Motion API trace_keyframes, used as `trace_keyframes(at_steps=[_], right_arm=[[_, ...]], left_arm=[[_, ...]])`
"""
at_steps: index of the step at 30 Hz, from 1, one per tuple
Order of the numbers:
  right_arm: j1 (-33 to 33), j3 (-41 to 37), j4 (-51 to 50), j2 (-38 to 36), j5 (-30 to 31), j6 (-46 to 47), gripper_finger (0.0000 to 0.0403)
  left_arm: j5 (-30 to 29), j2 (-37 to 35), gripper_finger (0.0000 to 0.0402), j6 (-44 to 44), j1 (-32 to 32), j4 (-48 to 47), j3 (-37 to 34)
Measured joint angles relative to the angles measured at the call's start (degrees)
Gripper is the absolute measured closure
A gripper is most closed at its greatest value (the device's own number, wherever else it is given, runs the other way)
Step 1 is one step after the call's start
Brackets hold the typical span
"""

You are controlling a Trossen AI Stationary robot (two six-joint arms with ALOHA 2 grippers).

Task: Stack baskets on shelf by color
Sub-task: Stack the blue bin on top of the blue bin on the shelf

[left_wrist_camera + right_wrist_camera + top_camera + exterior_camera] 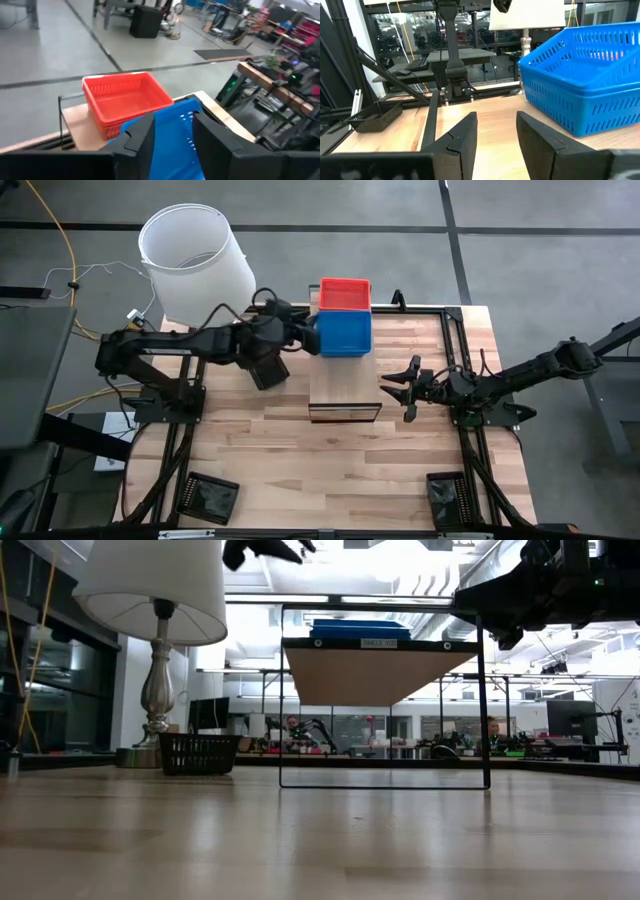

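On the shelf [345,385], a raised light-wood plank, a stack of red baskets [344,292] rests at the far end. A stack of blue baskets [345,332] sits right in front of it. My left gripper [308,330] hangs open at the blue stack's left edge, above it. In the left wrist view the blue basket [175,135] shows between and below the two fingers, which seem clear of it. My right gripper [408,387] waits open just right of the shelf, level, facing the shelf's bare near half.
A white lamp shade [195,260] stands at the table's far left. Black baskets lie at the near left [208,498] and near right [447,498] corners, and another [200,753] sits by the lamp's foot. The shelf's near half is bare wood.
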Motion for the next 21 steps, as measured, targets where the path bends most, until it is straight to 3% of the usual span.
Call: trace_keyframes(at_steps=[8,13,21], right_arm=[[0.0,0.0,3.5,0.0,0.0,0.0,0.0277],[0.0,0.0,3.8,0.0,0.0,0.0,0.0277],[0.0,0.0,3.5,0.0,0.0,-0.1,0.0277]], left_arm=[[0.8,-0.4,0.0305,13.0,-2.2,9.6,-0.9],[2.3,7.2,0.0389,16.0,-0.3,18.7,-2.4],[1.4,19.0,0.0399,20.7,2.6,34.8,-2.3]])
